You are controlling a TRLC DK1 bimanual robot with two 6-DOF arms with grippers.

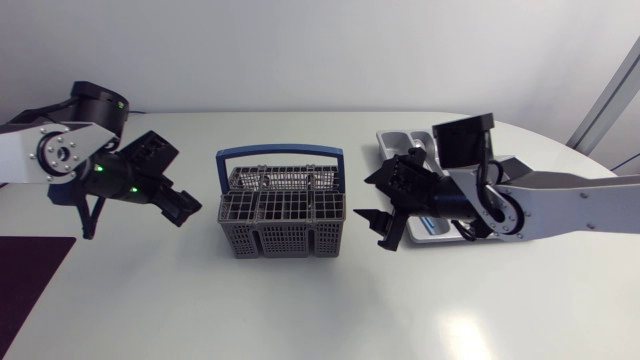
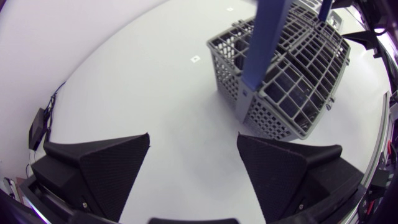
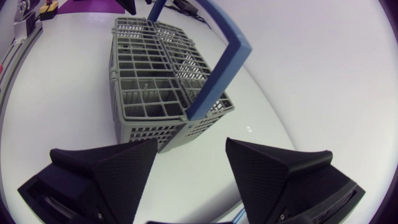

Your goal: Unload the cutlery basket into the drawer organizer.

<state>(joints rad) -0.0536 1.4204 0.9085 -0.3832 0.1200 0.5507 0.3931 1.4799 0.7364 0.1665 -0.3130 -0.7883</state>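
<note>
Smooth white table [image 1: 300, 310]. We see the grey plastic lattice basket [image 1: 282, 222], blue strap handle [image 1: 280, 152], between left gripper [image 2: 193, 147] and right gripper [image 3: 191, 153]; both spread wide, empty.

The left gripper [image 2: 193, 142] is seen at the lower edge with its two broad black fingers [image 2: 102, 168] spread wide apart, and only the bare white table [image 2: 137, 74] is seen in the gap between them. Ahead of the gripper and off towards its right finger, a grey cutlery basket [image 2: 298, 87] of open grid walls is seen standing on the table, apart from both fingers. The basket is spanned by a blue handle [image 2: 264, 43], raised upright above its compartments, and two small marks [image 2: 194, 59] are seen on the table beside it.
</note>
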